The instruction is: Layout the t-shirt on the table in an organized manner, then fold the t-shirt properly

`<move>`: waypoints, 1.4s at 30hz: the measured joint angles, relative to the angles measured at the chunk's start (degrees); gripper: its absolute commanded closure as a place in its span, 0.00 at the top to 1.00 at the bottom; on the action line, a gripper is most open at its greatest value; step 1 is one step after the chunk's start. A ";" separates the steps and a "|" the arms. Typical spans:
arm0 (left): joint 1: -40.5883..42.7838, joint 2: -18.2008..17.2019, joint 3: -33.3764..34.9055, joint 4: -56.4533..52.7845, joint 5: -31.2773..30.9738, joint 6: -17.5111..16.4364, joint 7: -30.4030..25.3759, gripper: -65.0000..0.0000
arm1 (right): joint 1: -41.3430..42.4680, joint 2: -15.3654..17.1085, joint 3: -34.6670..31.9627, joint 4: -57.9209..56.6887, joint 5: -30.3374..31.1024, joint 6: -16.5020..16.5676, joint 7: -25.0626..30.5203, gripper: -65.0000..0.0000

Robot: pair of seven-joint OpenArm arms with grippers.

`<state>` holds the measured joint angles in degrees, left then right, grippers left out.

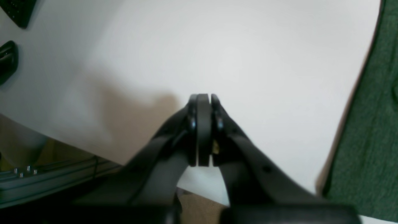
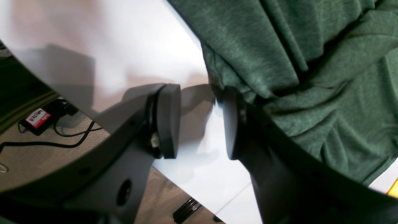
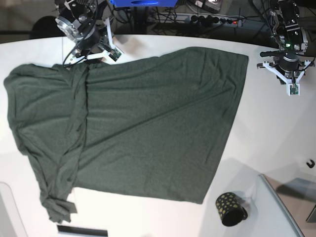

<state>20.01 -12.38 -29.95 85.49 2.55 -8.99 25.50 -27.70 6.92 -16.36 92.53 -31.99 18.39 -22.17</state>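
The dark green t-shirt (image 3: 138, 123) lies spread across the white table (image 3: 276, 128), with bunched folds along its left side and a crumpled sleeve at the front left. My right gripper (image 2: 199, 93) hovers open at the shirt's far left corner. One of its fingers (image 2: 231, 124) is against the wrinkled hem (image 2: 279, 62), and only bare table shows between the jaws. In the base view it sits at the back left (image 3: 91, 49). My left gripper (image 1: 203, 96) is shut on nothing over bare table (image 1: 217, 46). The shirt's edge (image 1: 367, 124) lies off to its side.
A small black cup with gold dots (image 3: 230, 209) lies on its side at the front right, beside a grey panel (image 3: 281, 207). A small black hook (image 3: 310, 163) sits near the right edge. Floor, cables and a power strip (image 3: 212, 19) lie beyond the table edge.
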 measured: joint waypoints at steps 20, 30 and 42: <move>-0.17 0.00 0.02 -0.04 0.00 0.00 0.02 0.00 | 2.10 -0.02 0.13 -0.92 0.00 0.00 -0.50 0.33; -2.36 0.35 0.04 -0.33 0.00 -0.02 0.59 0.00 | 1.25 -0.11 2.34 -1.03 -0.02 0.02 -0.42 0.08; -7.13 0.55 9.31 -4.33 -0.02 0.04 0.33 0.00 | -2.73 0.70 2.64 0.24 -0.24 -0.07 -0.07 0.08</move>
<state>12.88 -11.84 -20.64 81.17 2.52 -8.95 25.82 -30.44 7.62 -13.72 92.77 -32.23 18.33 -22.24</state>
